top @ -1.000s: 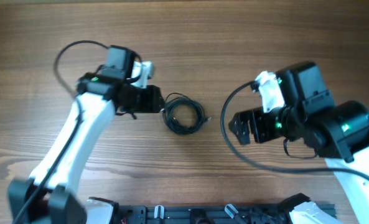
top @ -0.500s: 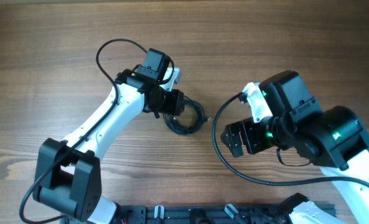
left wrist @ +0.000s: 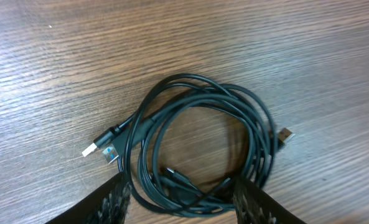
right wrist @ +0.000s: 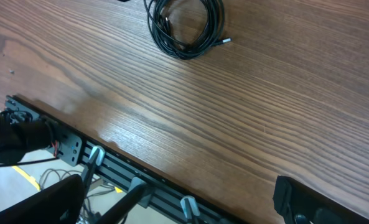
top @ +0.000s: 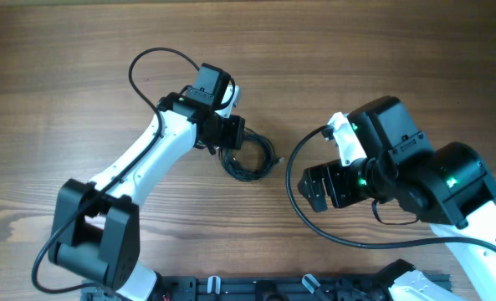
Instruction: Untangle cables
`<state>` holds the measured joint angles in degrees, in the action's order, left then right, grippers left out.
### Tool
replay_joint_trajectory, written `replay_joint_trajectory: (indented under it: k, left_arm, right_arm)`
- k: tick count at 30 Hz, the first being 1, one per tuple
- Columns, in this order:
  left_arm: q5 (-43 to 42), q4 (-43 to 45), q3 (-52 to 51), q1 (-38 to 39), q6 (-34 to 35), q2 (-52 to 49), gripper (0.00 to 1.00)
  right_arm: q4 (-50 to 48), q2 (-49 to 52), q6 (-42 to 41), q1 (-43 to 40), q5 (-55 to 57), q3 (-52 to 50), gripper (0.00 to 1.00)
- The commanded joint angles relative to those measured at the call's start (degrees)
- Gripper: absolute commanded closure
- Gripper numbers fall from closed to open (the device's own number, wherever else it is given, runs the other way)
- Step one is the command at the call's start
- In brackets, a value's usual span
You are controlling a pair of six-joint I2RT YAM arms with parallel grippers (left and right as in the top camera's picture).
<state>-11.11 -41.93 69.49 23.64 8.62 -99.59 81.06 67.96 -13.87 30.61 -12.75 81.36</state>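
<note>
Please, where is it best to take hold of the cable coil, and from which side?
Probably the near arc of the cables, coming straight down from above. The coil lies flat on the table, so no side approach gets under it, and at that arc the strands run bunched together, right between the open fingers of the left pincer.

We are looking at a wooden table (top: 63,50), its brown grain running lengthwise across the top. A black slotted rail (right wrist: 112,165) is lying along the table's near edge, and grey clips (right wrist: 188,206) are standing along it, spaced apart. Beyond the rail, in the right wrist view, a pale floor (right wrist: 4,193) is showing, with a short yellow strip (right wrist: 27,175) crossing it.
</note>
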Motion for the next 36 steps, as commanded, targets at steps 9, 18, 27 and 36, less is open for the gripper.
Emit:
replay_joint_trajectory:
  k: [9, 18, 27, 36]
  left_arm:
    - [0.8, 1.3, -0.2, 0.4, 0.9, -5.7, 0.44]
    - [0.5, 0.8, 0.1, 0.4, 2.3, -5.0, 0.45]
    - [0.5, -1.3, 4.7, 0.4, 2.3, 2.0, 0.44]
    - [2.9, -1.4, 4.4, 0.7, 2.3, 1.5, 0.44]
  right_arm:
    - [0.2, -0.2, -1.1, 0.3, 1.2, -0.5, 0.00]
    - [-0.6, 0.1, -0.9, 0.3, 1.2, -0.5, 0.00]
    - [-1.4, 4.1, -0.2, 0.3, 1.2, -0.5, 0.00]
    - [-2.8, 5.2, -0.2, 0.3, 1.2, -0.5, 0.00]
